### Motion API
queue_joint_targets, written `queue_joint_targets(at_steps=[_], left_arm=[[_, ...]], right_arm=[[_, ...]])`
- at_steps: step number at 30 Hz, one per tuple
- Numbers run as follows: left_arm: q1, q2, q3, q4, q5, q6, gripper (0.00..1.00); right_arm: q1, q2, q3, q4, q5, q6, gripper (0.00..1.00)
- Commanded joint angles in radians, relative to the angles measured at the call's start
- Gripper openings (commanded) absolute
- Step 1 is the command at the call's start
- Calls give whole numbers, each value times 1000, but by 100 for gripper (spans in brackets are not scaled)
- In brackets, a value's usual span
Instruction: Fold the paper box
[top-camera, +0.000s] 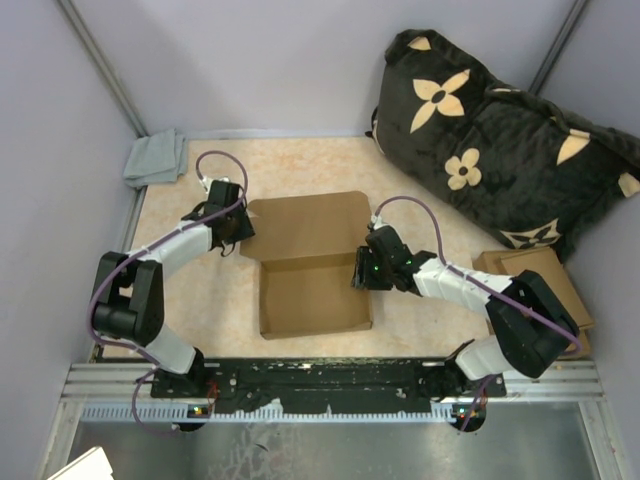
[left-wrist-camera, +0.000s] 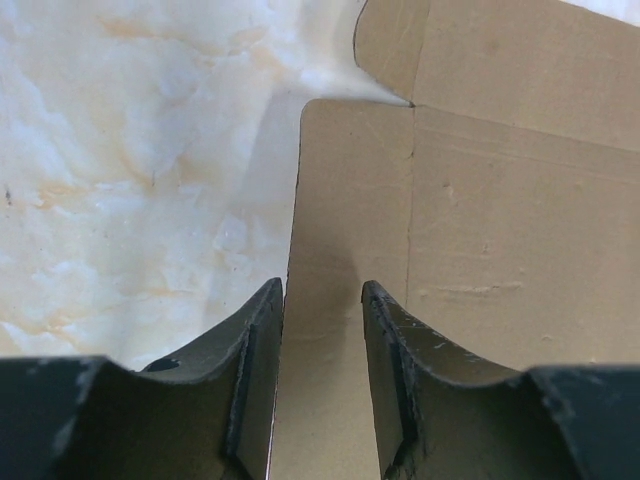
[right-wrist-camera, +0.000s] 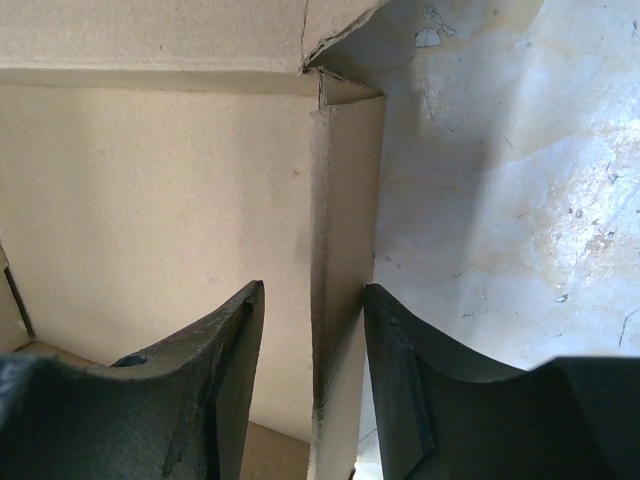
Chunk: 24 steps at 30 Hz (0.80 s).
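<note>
Brown corrugated paper box (top-camera: 315, 295): wall (right-wrist-camera: 345, 200) between my spread right fingers (right-wrist-camera: 245, 330), flap (left-wrist-camera: 350, 200) between spread left fingers (left-wrist-camera: 265, 330), seemingly untouched; pinch squarely.

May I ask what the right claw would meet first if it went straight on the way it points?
Probably the paper box's upright side wall, which stands between the right claw's open jaws; the table lies beyond.

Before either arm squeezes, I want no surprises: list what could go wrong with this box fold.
1. The right gripper straddles the thin upright side wall of the box; an off-centre squeeze could crease it.
2. The left gripper sits at the outer edge of the flap, so the flap might slip out.
</note>
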Motion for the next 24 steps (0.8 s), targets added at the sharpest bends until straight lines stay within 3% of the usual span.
queue_joint_targets(at_steps=[1, 24], left_arm=[[4, 15, 35, 36, 68, 1, 43], [-8, -50, -19, 127, 267, -47, 38]], right_arm=[[8, 9, 43, 17, -5, -13, 45], [8, 57, 91, 18, -23, -16, 40]])
